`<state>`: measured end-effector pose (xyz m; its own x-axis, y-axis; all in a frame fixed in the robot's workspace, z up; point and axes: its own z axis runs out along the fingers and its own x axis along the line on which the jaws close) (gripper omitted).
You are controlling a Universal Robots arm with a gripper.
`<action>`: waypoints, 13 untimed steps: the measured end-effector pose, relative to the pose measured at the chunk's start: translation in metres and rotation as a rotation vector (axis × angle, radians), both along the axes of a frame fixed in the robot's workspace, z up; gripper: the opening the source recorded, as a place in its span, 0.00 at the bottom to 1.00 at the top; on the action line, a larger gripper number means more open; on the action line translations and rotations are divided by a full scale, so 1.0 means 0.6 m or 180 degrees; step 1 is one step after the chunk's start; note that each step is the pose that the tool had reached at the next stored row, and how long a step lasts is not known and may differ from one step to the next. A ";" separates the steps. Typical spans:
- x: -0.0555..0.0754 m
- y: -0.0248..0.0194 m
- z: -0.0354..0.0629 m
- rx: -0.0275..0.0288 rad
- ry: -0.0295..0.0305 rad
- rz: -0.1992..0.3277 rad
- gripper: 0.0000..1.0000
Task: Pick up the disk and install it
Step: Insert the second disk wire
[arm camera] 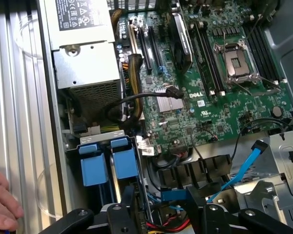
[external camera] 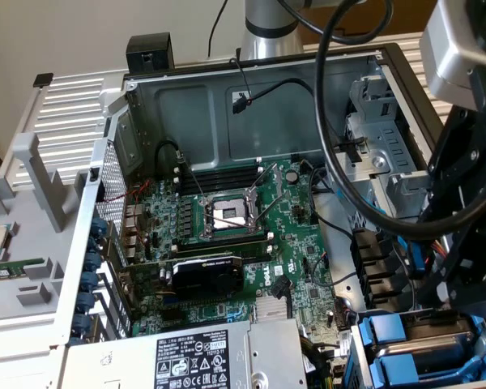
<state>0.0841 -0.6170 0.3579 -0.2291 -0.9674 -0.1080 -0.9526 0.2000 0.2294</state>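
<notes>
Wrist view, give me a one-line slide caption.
Open fingers poised near two blue drive trays in an open computer case, motherboard exposed, a hand resting outside.

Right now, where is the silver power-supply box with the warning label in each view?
Exterior view: the power-supply box sits at the bottom edge, near the middle, below the motherboard.
Wrist view: the box lies beside the motherboard, its vented end towards the blue trays.
Shared landmark: the CPU socket on the motherboard.

Even, soft indoor light
</notes>
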 end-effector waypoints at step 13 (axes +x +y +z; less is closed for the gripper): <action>0.007 -0.0035 -0.003 0.0034 0.0046 0.0000 0.54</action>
